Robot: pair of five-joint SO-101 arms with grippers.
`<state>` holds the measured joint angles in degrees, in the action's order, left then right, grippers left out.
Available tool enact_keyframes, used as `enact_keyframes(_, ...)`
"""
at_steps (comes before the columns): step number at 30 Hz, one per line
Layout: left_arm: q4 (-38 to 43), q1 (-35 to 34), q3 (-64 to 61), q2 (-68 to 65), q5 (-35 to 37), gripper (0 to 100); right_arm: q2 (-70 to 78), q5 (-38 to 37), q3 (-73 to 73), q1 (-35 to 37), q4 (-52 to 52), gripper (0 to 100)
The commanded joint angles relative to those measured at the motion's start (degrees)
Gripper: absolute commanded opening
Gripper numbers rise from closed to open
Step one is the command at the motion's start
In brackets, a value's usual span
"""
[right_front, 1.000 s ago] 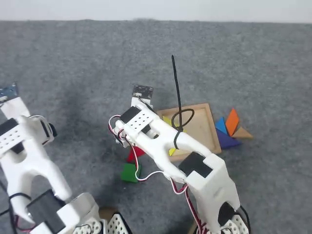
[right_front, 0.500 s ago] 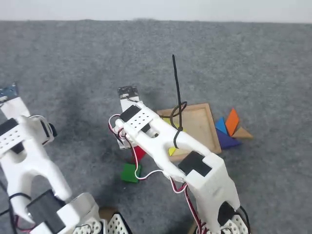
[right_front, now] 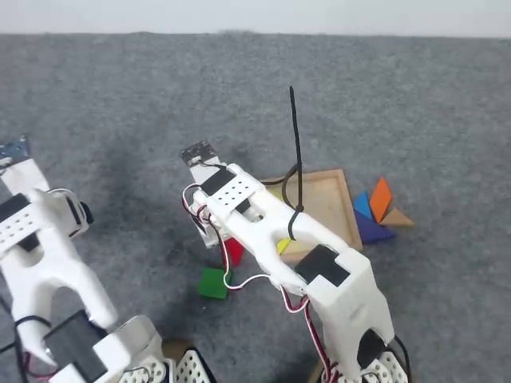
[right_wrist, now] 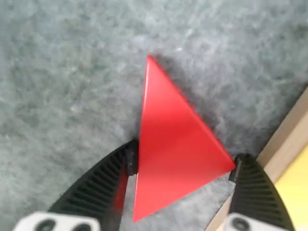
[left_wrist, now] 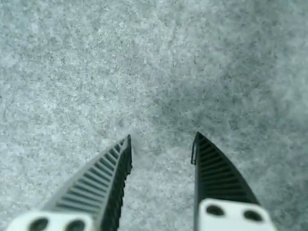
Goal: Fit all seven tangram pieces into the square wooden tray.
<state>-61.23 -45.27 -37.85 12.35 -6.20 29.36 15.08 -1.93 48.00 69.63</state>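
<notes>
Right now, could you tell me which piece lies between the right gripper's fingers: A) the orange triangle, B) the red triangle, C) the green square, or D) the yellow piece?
B: in the right wrist view the red triangle lies between the two fingers of the right gripper, just beside the rim of the wooden tray.

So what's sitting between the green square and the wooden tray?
A red triangle lies between the green square and the wooden tray, as the high view shows.
</notes>
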Motion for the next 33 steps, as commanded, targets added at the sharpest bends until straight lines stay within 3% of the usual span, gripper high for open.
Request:
enact_keyframes(1, 0.6, 0.2, 0.3, 0.1, 1.0, 20, -4.2, -1.7, 0.7, -2.5, 3.1, 27.5)
enact_keyframes(16, 0.6, 0.3, 0.5, 0.1, 1.0, 20, -21.1, -12.5, 1.1, -4.7, 8.7, 27.5)
enact_keyframes(19, 0.6, 0.3, 0.5, 0.1, 1.0, 20, -25.5, -18.6, 1.1, -9.5, 13.3, 27.5)
enact_keyframes(25, 0.6, 1.0, 0.3, 0.1, 1.0, 20, -30.6, -34.8, 1.6, -27.9, 17.1, 27.5)
enact_keyframes(29, -0.5, 2.6, 0.2, 0.1, 0.9, 20, -33.1, -44.5, 7.7, -36.2, 13.7, 27.5)
enact_keyframes(33, -0.5, 2.7, 0.2, 0.1, 0.9, 20, -35.7, -51.4, 20.2, -38.4, 4.6, 27.7)
